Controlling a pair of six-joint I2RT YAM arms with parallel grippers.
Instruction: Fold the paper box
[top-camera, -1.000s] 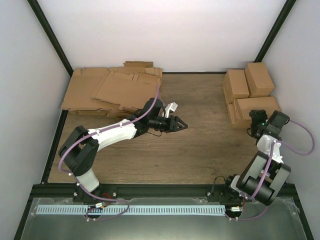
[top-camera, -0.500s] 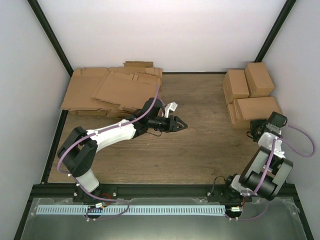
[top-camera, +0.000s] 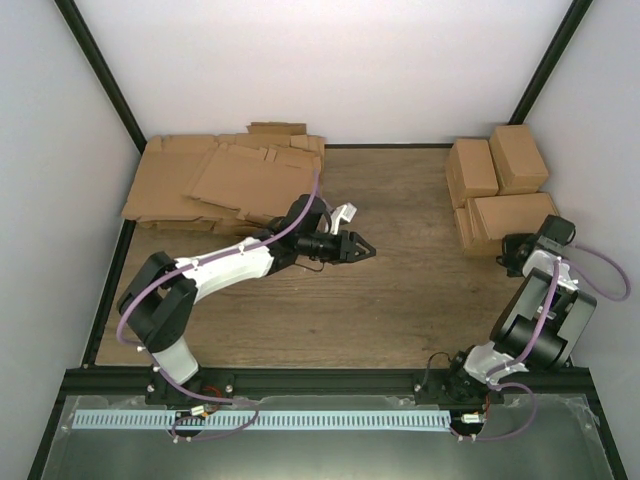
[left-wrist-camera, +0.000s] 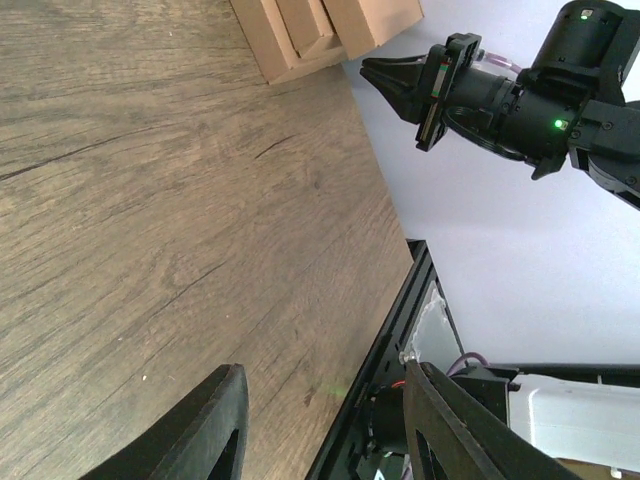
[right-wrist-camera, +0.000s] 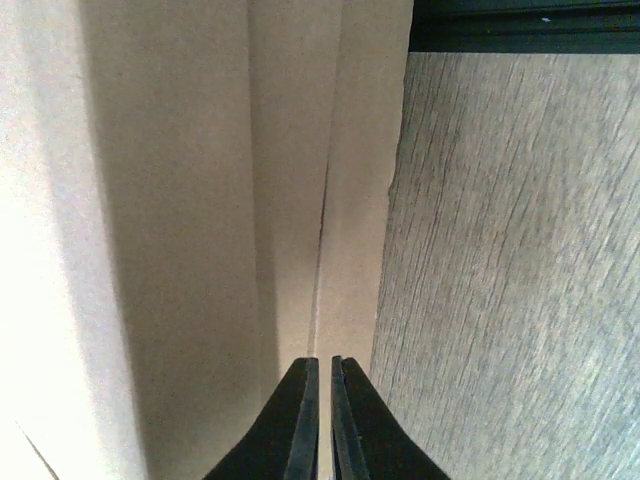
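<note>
Small brown paper boxes (top-camera: 508, 216) stand grouped at the back right of the wooden table; in the left wrist view their corner (left-wrist-camera: 318, 28) shows at the top. My right gripper (top-camera: 508, 254) is shut with nothing in it, its tips just in front of the nearest box. The right wrist view shows the shut gripper (right-wrist-camera: 321, 364) pointing along that box's pale side (right-wrist-camera: 180, 220) where it meets the table. My left gripper (top-camera: 366, 250) hovers over the table's middle, open and empty. Its own camera shows the gripper (left-wrist-camera: 325, 368) partly open and the right gripper (left-wrist-camera: 392, 80) beyond.
A pile of wide flat cardboard sheets (top-camera: 225, 180) lies at the back left. White walls close in the back and sides, and a black frame rail (top-camera: 330, 378) runs along the table's near edge. Bare wood (top-camera: 400, 300) lies between the two arms.
The right gripper has gone from open to shut beside the nearest box, and the right arm's wrist and elbow have shifted a little. The left arm has not moved.
</note>
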